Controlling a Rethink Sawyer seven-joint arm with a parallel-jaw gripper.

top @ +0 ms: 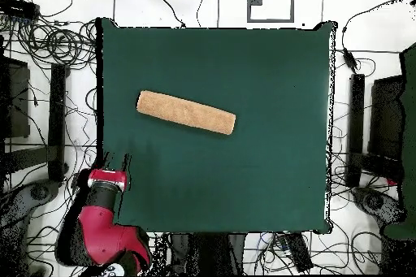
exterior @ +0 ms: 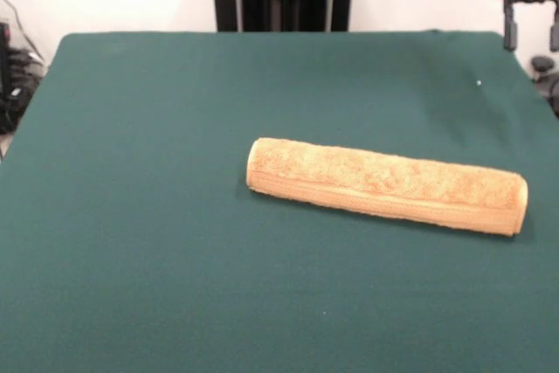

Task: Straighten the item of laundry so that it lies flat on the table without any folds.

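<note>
The item of laundry (exterior: 389, 185) is an orange-tan towel folded or rolled into a long narrow strip. It lies slightly slanted on the green table (exterior: 175, 128), right of centre in the front view. From overhead the item of laundry (top: 185, 112) sits in the table's (top: 244, 176) upper left part. My gripper (exterior: 532, 34) hangs at the far right corner of the table, well away from the towel, open with nothing between its fingers. In the overhead view the gripper (top: 115, 162) is at the table's left edge, below the towel.
Tangled cables (top: 49, 42) cover the floor around the table. Dark equipment (top: 388, 123) stands off the table's right side in the overhead view, and a dark stand (top: 57, 119) off the left. The red arm (top: 101, 233) bends outside the lower left corner.
</note>
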